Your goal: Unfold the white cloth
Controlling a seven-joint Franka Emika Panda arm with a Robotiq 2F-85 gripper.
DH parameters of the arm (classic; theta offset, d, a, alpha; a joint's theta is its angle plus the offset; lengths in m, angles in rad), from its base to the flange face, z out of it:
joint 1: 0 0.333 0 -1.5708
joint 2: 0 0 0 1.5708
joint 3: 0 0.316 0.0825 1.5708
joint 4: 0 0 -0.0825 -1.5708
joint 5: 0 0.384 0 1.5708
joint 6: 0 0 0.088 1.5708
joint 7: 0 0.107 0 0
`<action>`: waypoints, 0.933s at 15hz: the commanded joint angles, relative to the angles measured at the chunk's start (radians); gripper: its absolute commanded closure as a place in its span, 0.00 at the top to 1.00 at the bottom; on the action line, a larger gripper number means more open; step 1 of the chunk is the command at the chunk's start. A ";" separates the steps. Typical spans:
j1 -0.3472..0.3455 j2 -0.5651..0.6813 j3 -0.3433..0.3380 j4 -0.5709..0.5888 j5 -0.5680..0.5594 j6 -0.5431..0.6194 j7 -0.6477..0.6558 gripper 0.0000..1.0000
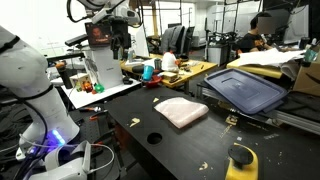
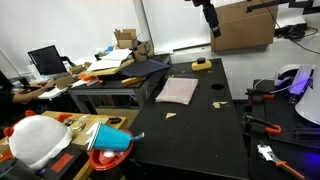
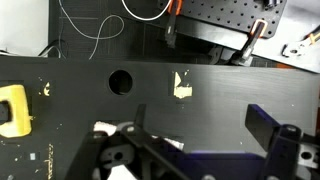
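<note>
The white cloth (image 1: 181, 111) lies folded in a flat square near the middle of the black table (image 1: 200, 145); it also shows in an exterior view (image 2: 177, 91). My gripper (image 1: 120, 42) hangs high above the table, well away from the cloth, and is seen at the top of an exterior view (image 2: 210, 18). In the wrist view the gripper (image 3: 203, 115) is open and empty, looking down at the table. The cloth is partly in the wrist view, at the bottom.
A yellow object (image 1: 242, 160) lies near the table edge, also in the wrist view (image 3: 12, 108). A round hole (image 3: 120, 81) is in the tabletop. A dark blue bin lid (image 1: 245, 90) and cluttered benches stand beyond the table.
</note>
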 commanded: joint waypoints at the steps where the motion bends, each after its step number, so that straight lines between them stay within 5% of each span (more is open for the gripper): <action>1: 0.017 0.062 -0.007 -0.017 -0.006 0.040 0.009 1.00; 14: -0.020 0.396 -0.025 -0.010 -0.182 0.457 0.023 1.00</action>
